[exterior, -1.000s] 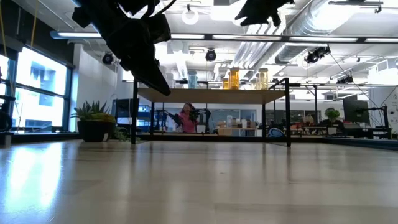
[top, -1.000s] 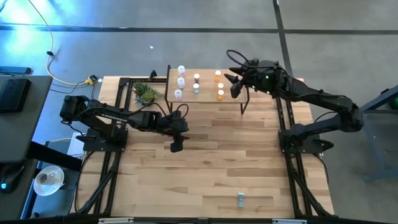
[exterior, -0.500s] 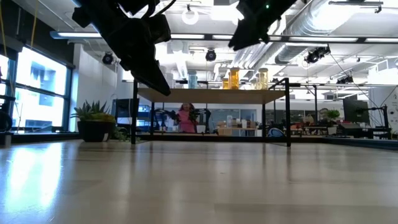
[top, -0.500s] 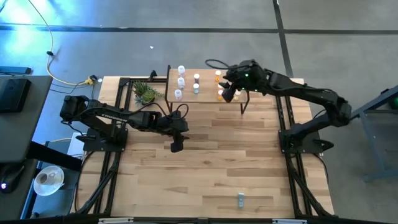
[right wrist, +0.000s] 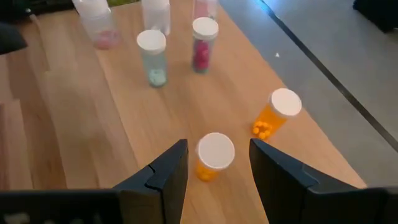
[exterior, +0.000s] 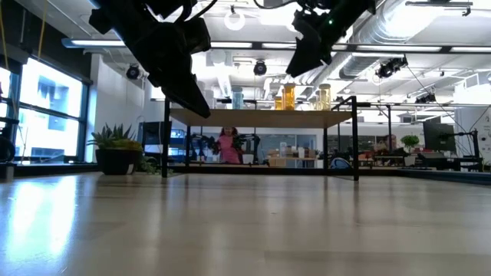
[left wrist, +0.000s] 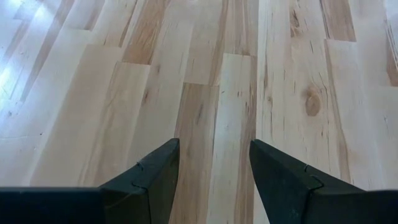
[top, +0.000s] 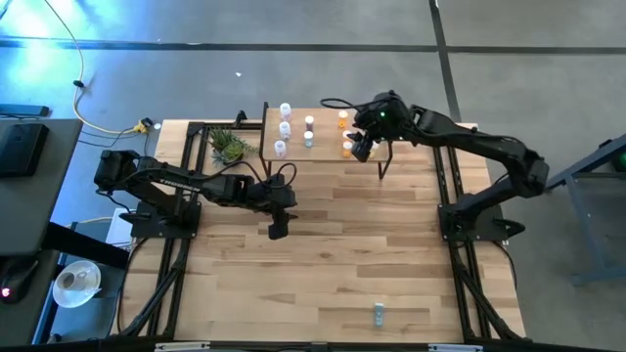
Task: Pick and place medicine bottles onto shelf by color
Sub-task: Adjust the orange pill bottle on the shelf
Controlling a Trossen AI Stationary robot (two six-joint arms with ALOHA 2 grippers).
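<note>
Two grippers for you: right gripper (top: pixel 362 149), upper centre, jaws part open above an orange bottle (right wrist: pixel 213 155) on the shelf (top: pixel 323 147); left gripper (top: pixel 277 230), mid-left, released, empty.

White-capped medicine bottles (top: pixel 285 129) stand upright on the light-wood shelf (top: pixel 323 148): pale pink ones in a row, a teal bottle (right wrist: pixel 153 58) beside a pink-filled one (right wrist: pixel 203 43), and orange bottles (right wrist: pixel 213 156). One more bottle (top: pixel 379 313) stands alone on the tabletop, well apart.
</note>
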